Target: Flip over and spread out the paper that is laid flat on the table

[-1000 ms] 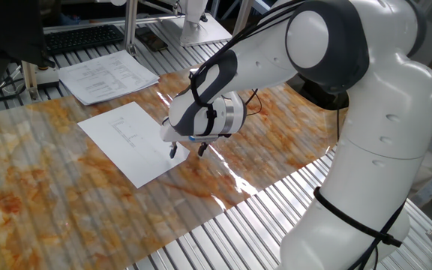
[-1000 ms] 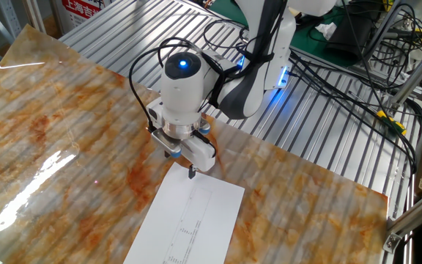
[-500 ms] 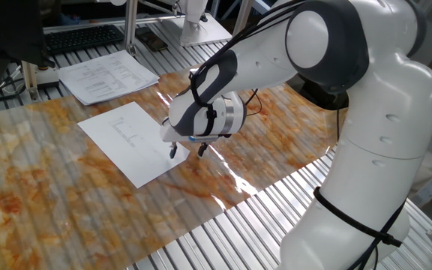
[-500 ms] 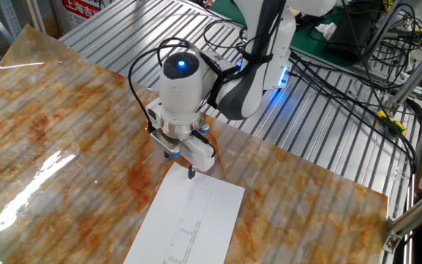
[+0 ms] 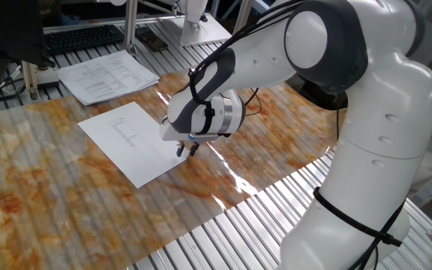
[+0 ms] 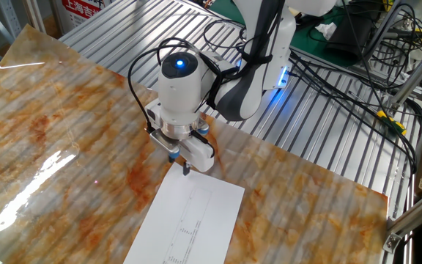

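Observation:
The paper (image 5: pixel 130 142) is a thin white sheet lying flat on the orange-and-grey marbled table (image 5: pixel 43 195), with faint lines of print facing up. It also shows in the other fixed view (image 6: pixel 189 224). My gripper (image 5: pixel 186 151) points straight down at the paper's right edge, close to its corner. Its fingers are still apart but closing, with the tips right at the sheet's edge, which is not yet pinched between them. In the other fixed view the gripper (image 6: pixel 185 169) touches the paper's far edge.
A stack of densely printed pages (image 5: pixel 107 75) lies on the metal slats behind the paper. A keyboard (image 5: pixel 85 36) sits further back. Cables (image 6: pixel 343 66) run over the slats behind the arm. The marbled sheet ends at bare slats (image 5: pixel 261 217) near the robot's base.
The fingers, spread apart over the paper's edge before, have begun to close at that edge. The paper has stayed flat and the arm has barely moved.

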Robot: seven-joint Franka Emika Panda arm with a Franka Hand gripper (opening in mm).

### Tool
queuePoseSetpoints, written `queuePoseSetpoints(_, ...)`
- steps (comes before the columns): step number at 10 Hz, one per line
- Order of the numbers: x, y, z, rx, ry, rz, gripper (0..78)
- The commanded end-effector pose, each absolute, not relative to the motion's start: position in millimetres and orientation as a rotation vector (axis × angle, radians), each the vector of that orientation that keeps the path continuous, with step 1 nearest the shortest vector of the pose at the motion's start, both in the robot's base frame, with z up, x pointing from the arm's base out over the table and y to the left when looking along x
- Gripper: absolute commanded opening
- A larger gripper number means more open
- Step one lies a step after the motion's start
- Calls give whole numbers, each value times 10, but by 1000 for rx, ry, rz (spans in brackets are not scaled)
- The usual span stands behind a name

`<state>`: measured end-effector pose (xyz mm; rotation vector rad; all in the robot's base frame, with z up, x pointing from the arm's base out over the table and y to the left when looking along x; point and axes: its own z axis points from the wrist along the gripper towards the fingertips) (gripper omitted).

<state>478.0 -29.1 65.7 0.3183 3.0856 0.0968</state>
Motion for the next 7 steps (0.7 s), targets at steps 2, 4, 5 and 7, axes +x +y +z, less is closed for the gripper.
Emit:
queuePoseSetpoints(2,4821,-286,669,324,3073,120,11)
queuePoseSetpoints(4,4821,-286,669,324,3073,120,11)
queuePoseSetpoints(5,4821,-286,669,324,3073,120,11)
queuePoseSetpoints(7,4831,-280,698,350,3064,109,11)
